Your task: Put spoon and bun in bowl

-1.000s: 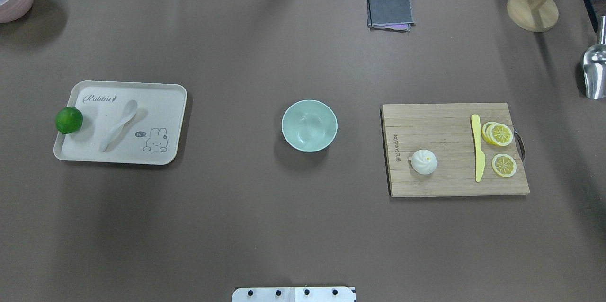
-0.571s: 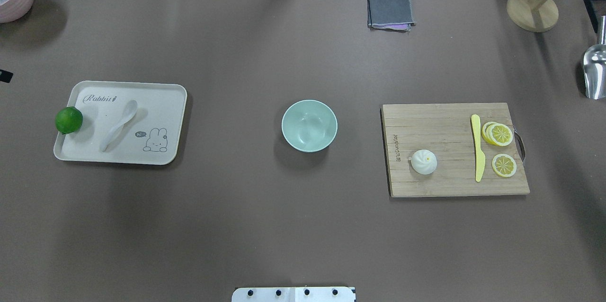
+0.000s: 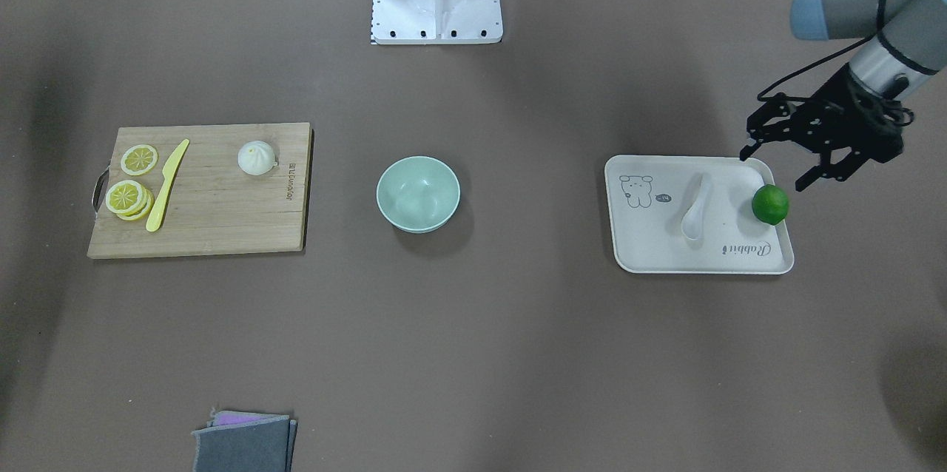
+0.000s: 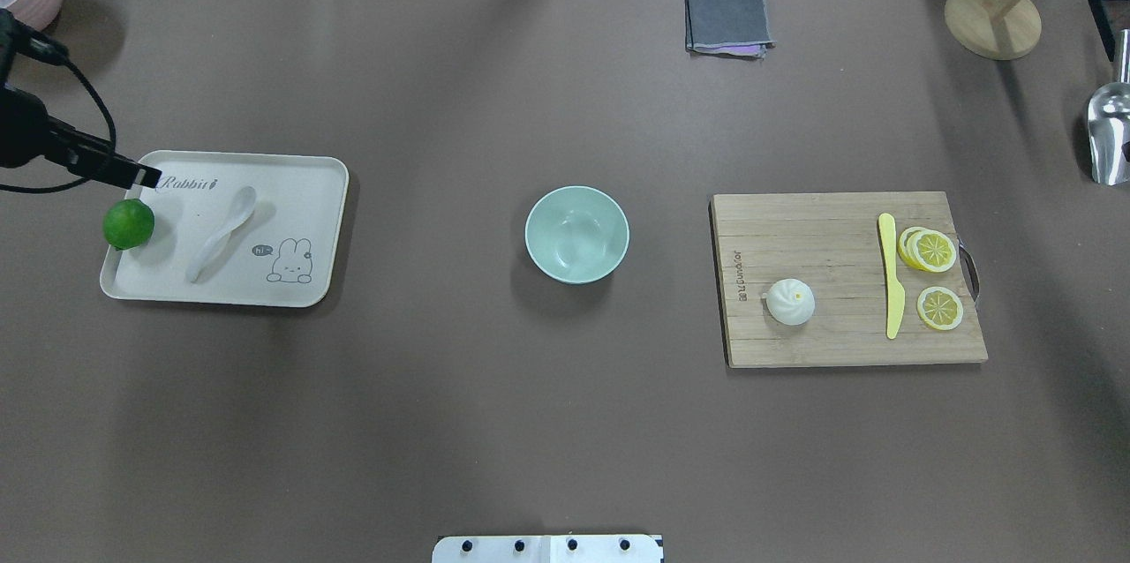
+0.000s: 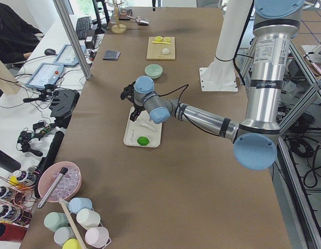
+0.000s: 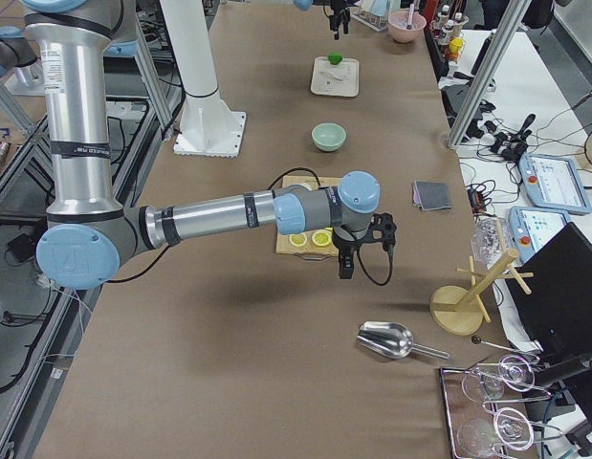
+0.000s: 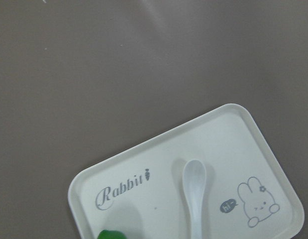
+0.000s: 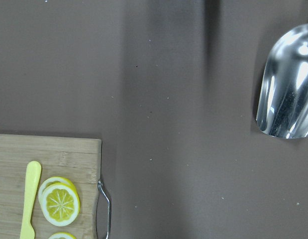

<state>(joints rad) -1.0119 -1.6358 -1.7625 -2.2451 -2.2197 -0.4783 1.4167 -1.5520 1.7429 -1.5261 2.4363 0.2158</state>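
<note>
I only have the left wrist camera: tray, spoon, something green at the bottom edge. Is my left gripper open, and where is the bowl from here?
Observer: The left gripper is open, hovering above the tray corner next to the lime.
Operator: Good. And my target?
Observer: The bowl stands empty mid-table, apart from the tray, toward the robot's right.
Operator: Where is the other piece?
Observer: The bun sits on the cutting board, beyond the bowl.
</note>
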